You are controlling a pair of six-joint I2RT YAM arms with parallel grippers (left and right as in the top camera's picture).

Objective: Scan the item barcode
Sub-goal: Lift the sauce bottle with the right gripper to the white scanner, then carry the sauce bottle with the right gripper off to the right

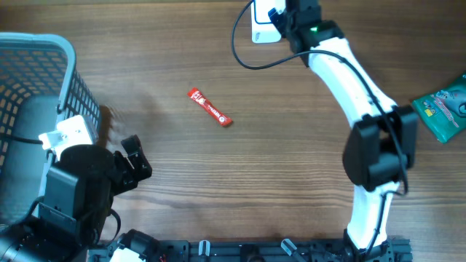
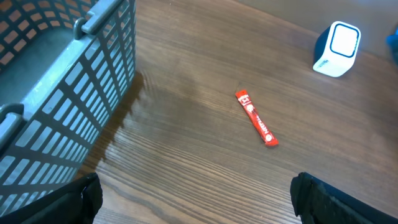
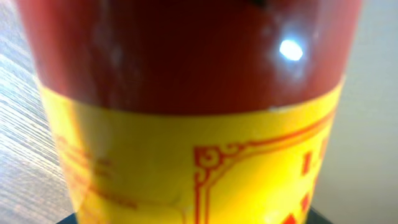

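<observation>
My R gripper (image 1: pixel 287 18) is reaching to the far edge of the table (image 1: pixel 218 189), and from overhead it's overlapping the right side of the white scanner (image 1: pixel 259 23). It's pinching the red item (image 3: pixel 186 74) w/ a yellow label. The item is filling the R wrist view, so I can't make out any barcode, and from overhead it's hidden under the claw. My L gripper (image 2: pixel 196 208) is hanging spread wide w/ nothing between the fingers, high at the near left just beside the grey basket (image 1: pixel 51 42). A red sachet (image 1: pixel 210 107) is lying flat mid-table, well apart from both claws. A green packet (image 1: pixel 444 109) is sitting at the right edge.
</observation>
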